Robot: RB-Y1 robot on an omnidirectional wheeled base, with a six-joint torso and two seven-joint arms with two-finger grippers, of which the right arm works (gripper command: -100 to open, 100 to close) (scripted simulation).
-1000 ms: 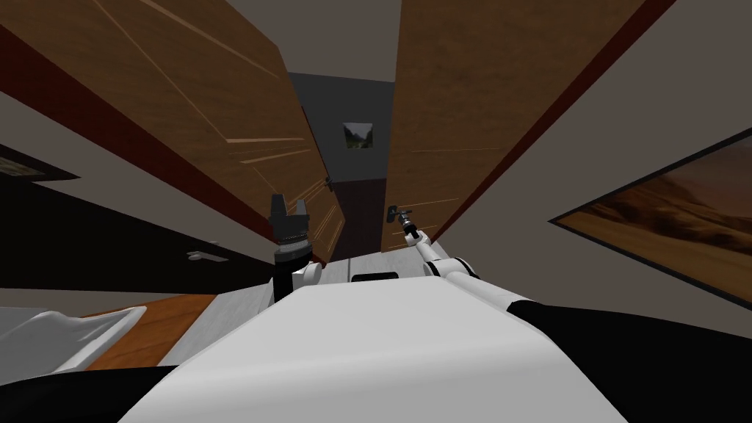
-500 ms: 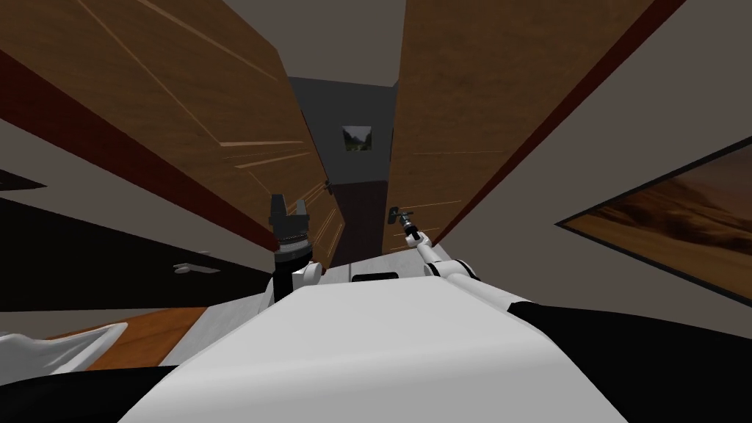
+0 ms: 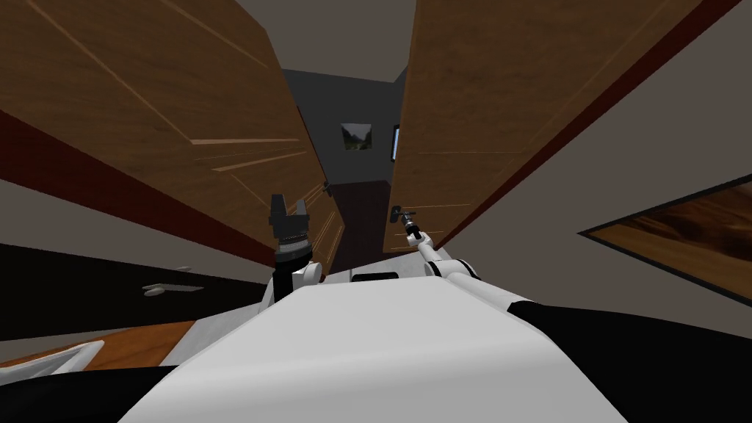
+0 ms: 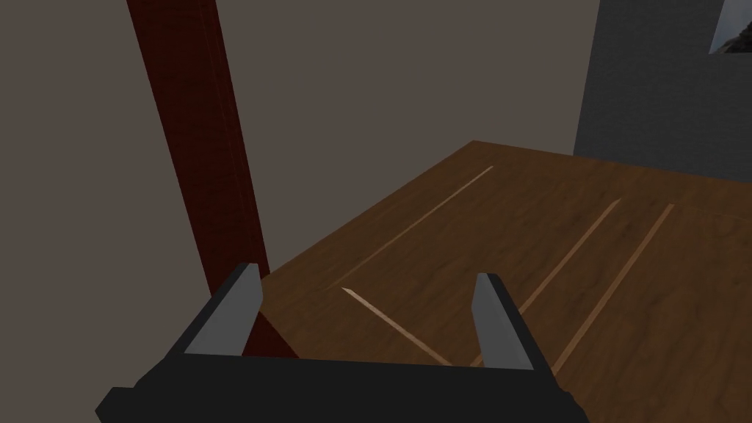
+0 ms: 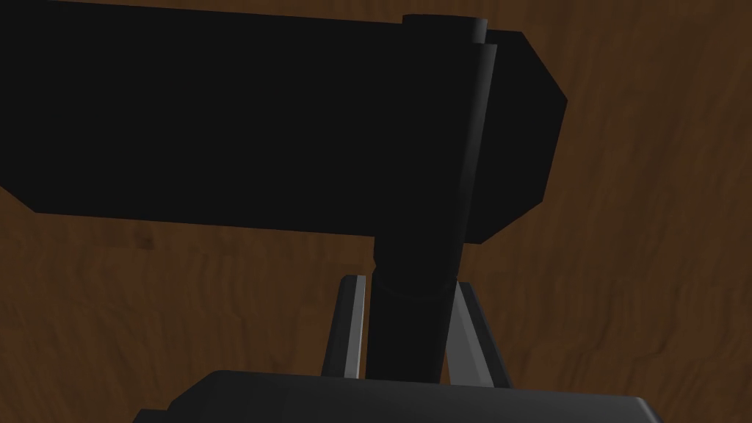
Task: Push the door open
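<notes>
**A:** What's biggest here?

**B:** Two brown wooden doors, the right door [image 3: 514, 95] and the left door [image 3: 147, 95], one on either side of me. Each has a dark red frame strip [image 3: 558, 125] along its outer side. A narrow open gap runs between their free edges, with a dark grey wall [image 3: 323, 110] showing beyond it.

**A:** And the hands?

**B:** The right gripper [image 3: 406, 222] is by the right door's free edge. Its fingers [image 5: 351, 323] are pressed on both sides of the dark handle [image 5: 418, 220]. The left gripper [image 4: 367, 273] hovers close to the left door's face beside its frame, fingers spread and holding nothing.

**A:** Counts?

**B:** Two doors, two grippers, and one small picture [image 3: 357, 136] on the far wall.
</notes>
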